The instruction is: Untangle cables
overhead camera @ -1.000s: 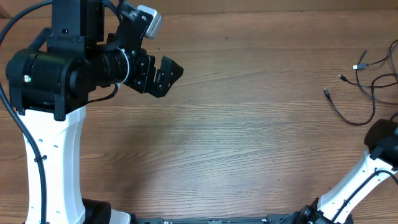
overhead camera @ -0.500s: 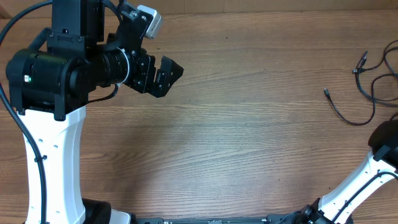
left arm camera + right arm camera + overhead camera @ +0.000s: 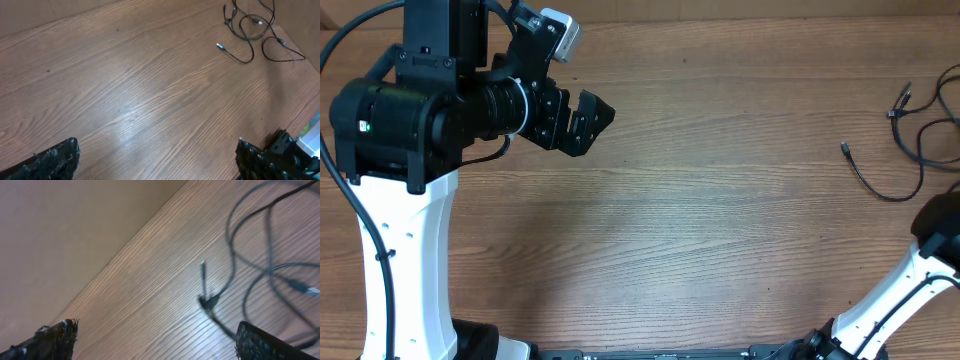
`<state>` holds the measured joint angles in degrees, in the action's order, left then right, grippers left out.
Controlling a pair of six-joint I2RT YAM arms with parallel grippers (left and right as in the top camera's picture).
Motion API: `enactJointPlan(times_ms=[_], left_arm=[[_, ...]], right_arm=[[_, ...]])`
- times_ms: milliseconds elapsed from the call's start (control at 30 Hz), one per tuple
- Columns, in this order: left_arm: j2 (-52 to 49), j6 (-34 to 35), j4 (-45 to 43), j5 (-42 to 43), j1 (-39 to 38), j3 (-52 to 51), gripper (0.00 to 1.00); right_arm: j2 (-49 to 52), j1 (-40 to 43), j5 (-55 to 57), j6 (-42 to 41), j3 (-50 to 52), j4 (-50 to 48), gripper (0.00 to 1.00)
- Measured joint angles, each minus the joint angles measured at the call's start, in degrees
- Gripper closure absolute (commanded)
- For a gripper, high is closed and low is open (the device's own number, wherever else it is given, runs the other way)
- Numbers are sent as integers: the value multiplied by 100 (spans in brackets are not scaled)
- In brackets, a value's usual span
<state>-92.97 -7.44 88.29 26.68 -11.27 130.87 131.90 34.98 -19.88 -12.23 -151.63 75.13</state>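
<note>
Loose black cables lie in crossing loops at the far right of the overhead frame, some strands running off its edge, while most of the wooden table stands bare. The left gripper hangs at upper left, well apart from them. Its own camera shows its jaws spread wide around nothing, with the cables small in the upper right corner. The right gripper is just as widely parted and empty, poised above the cords. Its view is blurred, but it shows looping strands and one plug end lying near the table's far edge. The job looks unfinished, since several loops overlap. The main risk is at those crossings: jaws closing there could catch two strands together, and a pull would tighten the tangle, not open it. A thin cord could also slip from the fingertips. A drag toward the nearby edge might carry the lot off the table, out of either arm's reach.
</note>
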Motion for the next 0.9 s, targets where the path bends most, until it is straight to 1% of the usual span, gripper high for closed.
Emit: enactJointPlan(times_ms=[167, 267, 433, 600, 900], left_arm=[[0, 0, 2, 0, 0, 0, 0], [0, 0, 2, 0, 0, 0, 0], [0, 0, 2, 0, 0, 0, 0], [0, 0, 2, 0, 0, 0, 0], [0, 0, 2, 0, 0, 0, 1]], right_arm=[[2, -387, -133, -2, 168, 341, 0], [2, -761, -177, -13, 177, 492, 0], [2, -1508, -232, -17, 175, 570, 0], [2, -2245, -245, -15, 177, 887, 0], [2, -3368, -264, -17, 177, 896, 0]])
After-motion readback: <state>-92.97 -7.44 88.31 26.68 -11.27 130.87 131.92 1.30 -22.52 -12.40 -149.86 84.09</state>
